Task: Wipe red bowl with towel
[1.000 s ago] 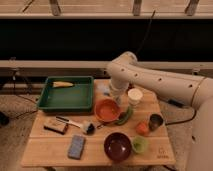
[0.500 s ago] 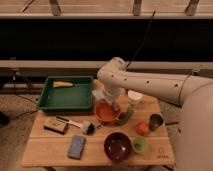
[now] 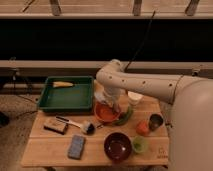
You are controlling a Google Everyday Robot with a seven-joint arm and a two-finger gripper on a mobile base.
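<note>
The red bowl (image 3: pixel 105 113) sits on the wooden table (image 3: pixel 50 147), just right of the green tray's front corner. My gripper (image 3: pixel 114 104) hangs straight down from the white arm (image 3: pixel 142 86) and sits over the bowl's right half, at or just inside its rim. The arm's wrist hides the back of the bowl. The towel does not show on the table. It may be under the gripper, but I cannot tell.
A green tray (image 3: pixel 75 100) holding a yellow item (image 3: pixel 62 84) stands at the back left. A brush (image 3: pixel 77 124), a wooden block (image 3: pixel 55 125) and a blue sponge (image 3: pixel 76 146) lie front left. A maroon bowl (image 3: pixel 118 146), green cup (image 3: pixel 140 145), orange fruit (image 3: pixel 142 128), dark cup (image 3: pixel 156 121) and white cup (image 3: pixel 134 97) are to the right.
The arm has swung left and lowered, bringing the gripper from behind the red bowl down over it. The bowl and other objects have stayed put.
</note>
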